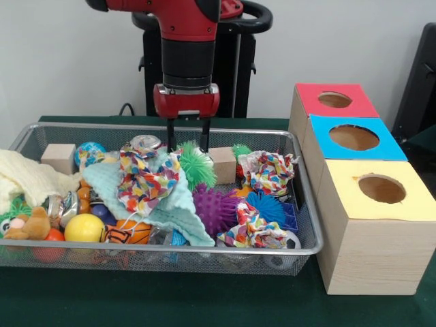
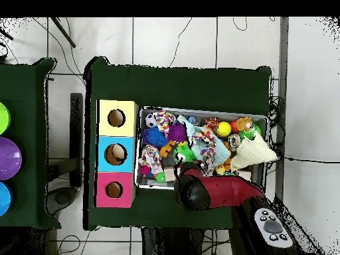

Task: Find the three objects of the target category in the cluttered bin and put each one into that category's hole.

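Three boxes: we are seeing them lined up beside the bin (image 1: 300, 246), topped red (image 1: 335, 100), blue (image 1: 353, 137) and yellow (image 1: 381, 189), one round hole each.
Target hole: the hole (image 1: 353, 137) is sitting in the blue top of the middle box.
Writing: we are reading none anywhere.
Bin contents: we are counting several spiky balls, green (image 1: 196, 165), purple (image 1: 215, 209) and blue (image 1: 266, 206); two wooden blocks (image 1: 58, 158); three patterned cloths (image 1: 146, 178); one yellow ball (image 1: 84, 228).
Bottles: we are finding no clear bottle we can pick out in the clutter.
Gripper: the gripper (image 1: 187, 145) is hanging at the bin's far side, its two fingers spread apart and pinching nothing.
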